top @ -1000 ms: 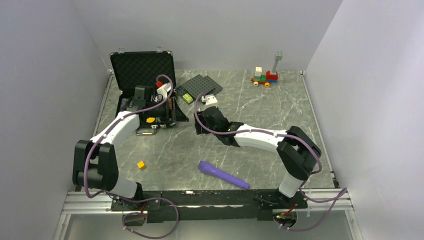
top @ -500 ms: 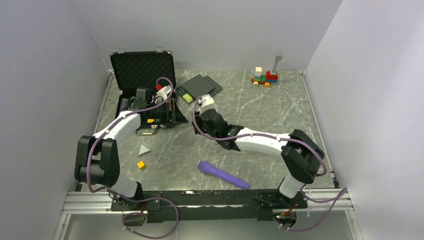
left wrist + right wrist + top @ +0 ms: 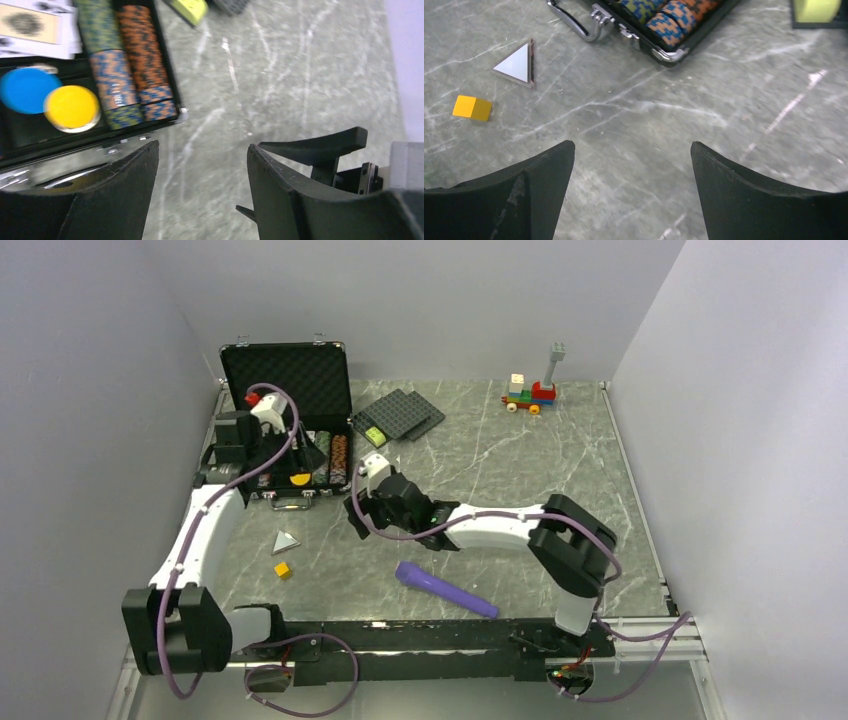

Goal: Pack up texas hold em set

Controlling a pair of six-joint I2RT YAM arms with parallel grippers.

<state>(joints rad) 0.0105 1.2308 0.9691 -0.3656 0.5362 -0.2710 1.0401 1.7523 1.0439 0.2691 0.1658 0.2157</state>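
Off case point(image 3: 285, 370) front edge, triangle point(image 3: 516, 64); left end effector point(image 3: 202, 165), right end effector point(image 3: 631, 165) spread, empty.

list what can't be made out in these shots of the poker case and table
- playing cards: left wrist view, cut by the top-left edge and blurred, faces unreadable.
- case tray, left side: top view, covered by the left arm.
- yellow-green block: right wrist view, cut by the top edge.
- toy train: top view, too small for detail.

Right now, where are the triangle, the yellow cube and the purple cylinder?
triangle point(image 3: 515, 64): right wrist view, its pale top face.
yellow cube point(image 3: 472, 107): right wrist view, its top face.
purple cylinder point(image 3: 445, 590): top external view, mid-shaft.
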